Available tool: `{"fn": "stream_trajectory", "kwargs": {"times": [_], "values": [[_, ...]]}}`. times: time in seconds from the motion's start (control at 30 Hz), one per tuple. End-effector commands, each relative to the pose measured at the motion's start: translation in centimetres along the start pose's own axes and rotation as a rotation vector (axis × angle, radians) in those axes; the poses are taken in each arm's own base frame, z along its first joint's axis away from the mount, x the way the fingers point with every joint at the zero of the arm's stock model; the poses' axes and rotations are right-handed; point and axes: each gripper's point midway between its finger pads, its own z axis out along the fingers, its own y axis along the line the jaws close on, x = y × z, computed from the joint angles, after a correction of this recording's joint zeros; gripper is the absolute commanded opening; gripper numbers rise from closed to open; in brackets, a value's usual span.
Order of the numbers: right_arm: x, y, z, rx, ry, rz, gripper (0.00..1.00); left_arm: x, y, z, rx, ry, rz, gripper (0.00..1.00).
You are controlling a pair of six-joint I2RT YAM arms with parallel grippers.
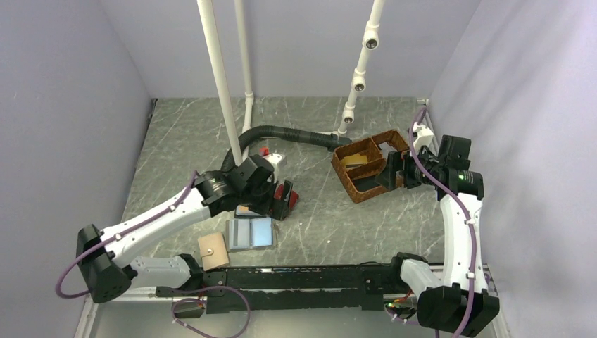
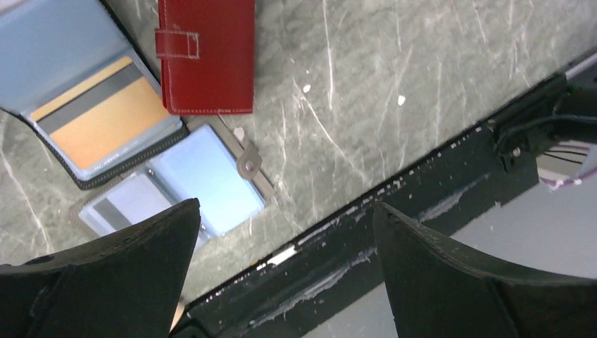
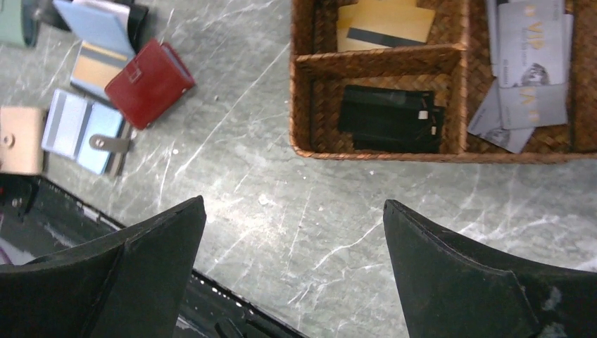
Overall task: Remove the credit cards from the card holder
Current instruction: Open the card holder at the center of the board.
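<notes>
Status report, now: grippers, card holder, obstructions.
Left gripper and right gripper open, empty. Red card holder closed, not gripped. Dark-framed blue wallet hard beside it; nothing on top.

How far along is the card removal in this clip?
Done: a gold card and silver cards already lie in the basket, though where they came from is unclear. In hand: nothing; the left pincer and right pincer are open and empty. Left: the red wallet lies folded, cover up, no card showing from it.
</notes>
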Motion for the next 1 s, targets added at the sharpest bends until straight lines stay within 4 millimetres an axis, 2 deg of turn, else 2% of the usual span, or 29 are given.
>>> {"fn": "stream_trajectory", "kwargs": {"times": [0.0,0.17,0.23,0.4,0.43,0.53,0.67,0.83,0.97], "values": [[1.1,2.4,0.3,-0.184,0.014,-0.118,1.0,-2.3,-0.4,1.9,-0.022,-0.09,-0.06,0.97],[3.2,6.3,0.0,-0.44,0.012,-0.205,1.0,-1.5,0.2,3.9,-0.06,-0.052,-0.117,0.98],[3.9,7.1,-0.1,-0.505,-0.008,-0.253,1.0,-1.1,0.3,4.7,-0.066,-0.014,-0.138,0.98],[5.0,6.7,1.0,-0.516,0.004,-0.217,1.0,-0.7,1.1,6.4,-0.091,0.041,-0.217,0.95],[5.0,6.6,1.2,-0.513,0.008,-0.211,1.0,-0.9,1.3,6.8,-0.077,0.045,-0.248,0.94],[4.7,6.8,1.3,-0.544,-0.001,-0.224,1.0,-1.9,2.0,7.9,-0.014,0.055,-0.319,0.99],[4.5,7.0,1.7,-0.578,-0.007,-0.217,1.0,-3.3,4.3,9.0,-0.024,0.055,-0.336,0.99],[4.5,7.0,2.0,-0.59,-0.008,-0.204,1.0,-3.6,5.4,9.6,0.0,0.118,-0.285,0.81],[4.5,6.9,2.2,-0.587,-0.007,-0.196,1.0,-2.3,6.2,10.3,-0.017,0.164,-0.252,0.7]]}}
